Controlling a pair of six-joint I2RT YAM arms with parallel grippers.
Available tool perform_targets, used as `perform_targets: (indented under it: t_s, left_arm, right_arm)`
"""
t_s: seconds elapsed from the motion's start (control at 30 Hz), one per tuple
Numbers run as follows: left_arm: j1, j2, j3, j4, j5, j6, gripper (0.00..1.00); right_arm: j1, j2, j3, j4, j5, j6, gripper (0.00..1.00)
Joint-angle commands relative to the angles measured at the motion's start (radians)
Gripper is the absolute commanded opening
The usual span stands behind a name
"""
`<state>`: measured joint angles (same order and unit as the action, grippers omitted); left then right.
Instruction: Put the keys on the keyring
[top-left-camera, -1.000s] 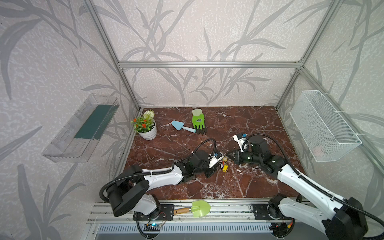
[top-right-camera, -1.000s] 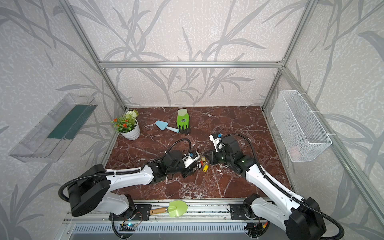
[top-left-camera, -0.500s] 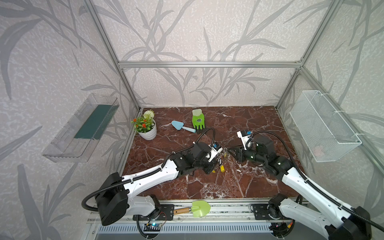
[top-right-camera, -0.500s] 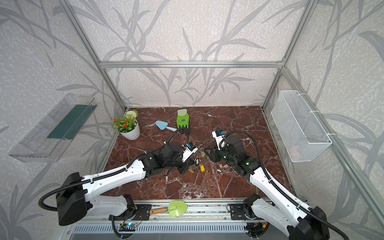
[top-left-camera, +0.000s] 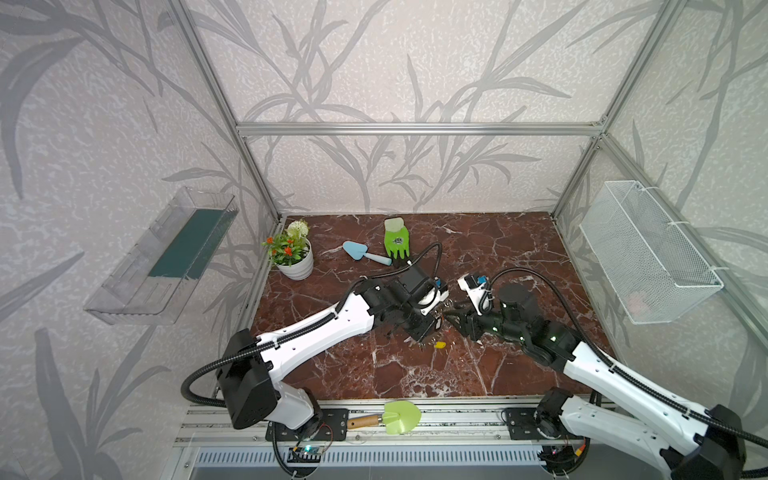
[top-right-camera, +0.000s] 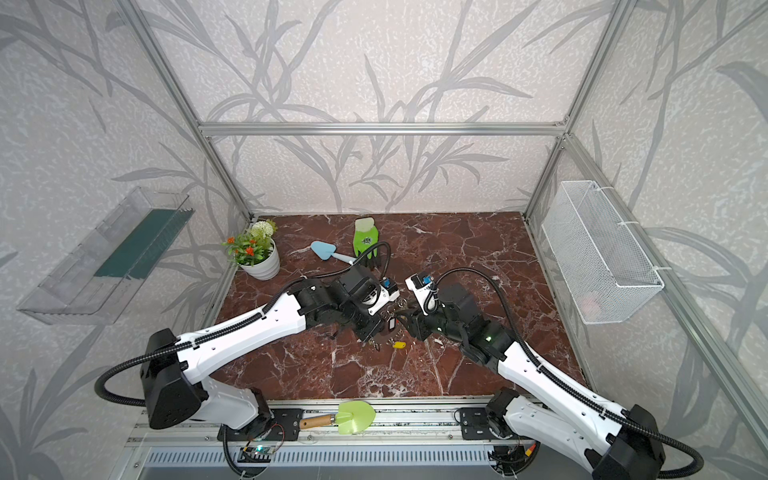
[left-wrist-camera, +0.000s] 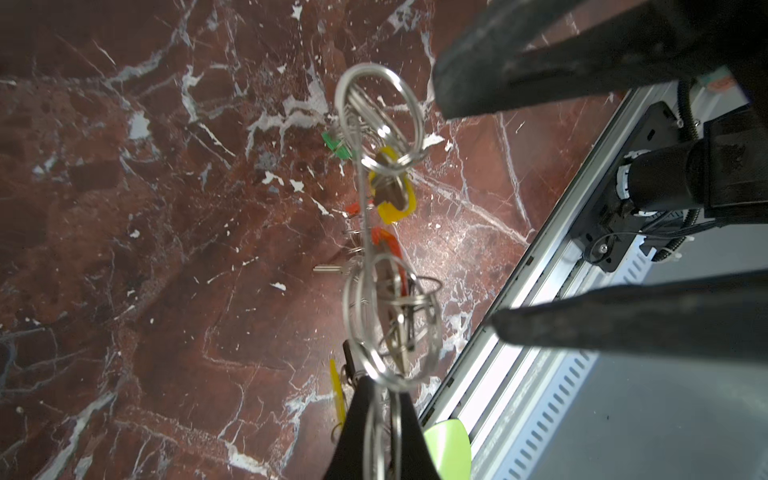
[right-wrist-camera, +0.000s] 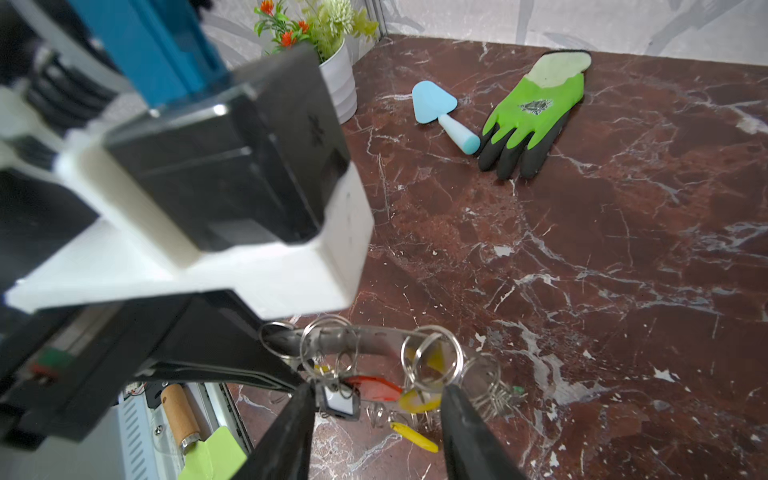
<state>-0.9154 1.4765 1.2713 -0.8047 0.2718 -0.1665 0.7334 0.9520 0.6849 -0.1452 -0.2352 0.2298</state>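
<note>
The keyring (right-wrist-camera: 365, 337), a flat grey ring hung with split rings, hangs above the marble floor; in the left wrist view the keyring (left-wrist-camera: 362, 199) shows edge-on. My left gripper (left-wrist-camera: 384, 384) is shut on its rim. Keys with red (right-wrist-camera: 374, 386), yellow (right-wrist-camera: 419, 401) and black-and-white (right-wrist-camera: 338, 405) tags dangle from it. My right gripper (right-wrist-camera: 376, 395) is open, its fingers either side of the hanging tags and holding nothing. A yellow-tagged key (top-right-camera: 399, 344) hangs lower down from the keyring too. In both top views the grippers meet mid-floor around the keyring (top-left-camera: 446, 309).
At the back stand a white flower pot (top-left-camera: 296, 266), a blue trowel (top-left-camera: 361, 251) and a green glove (top-left-camera: 397, 243). A green shovel (top-left-camera: 401, 417) lies on the front rail. A wire basket (top-left-camera: 648, 257) hangs on the right wall, a clear shelf (top-left-camera: 166, 257) on the left.
My right gripper has opened from shut. My left arm has carried the keyring towards the back; the right arm moved left and towards the front.
</note>
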Motion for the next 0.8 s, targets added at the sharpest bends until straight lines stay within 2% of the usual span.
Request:
perform_targets:
  t_s: [0.0,0.4,0.77]
  left_arm:
    - [-0.002,-0.009,0.033,-0.064,0.033,-0.011,0.0]
    - [-0.002,0.005,0.061,-0.091,0.059,-0.004,0.0]
    - [0.0,0.009,0.06,-0.094,0.06,-0.008,0.0]
  right_arm:
    - [0.021,0.024,-0.002,0.058,0.034,-0.031,0.5]
    - [0.133,0.067,-0.018,0.14,0.138,-0.051,0.5]
    - [0.17,0.061,-0.046,0.181,0.139,-0.051,0.5]
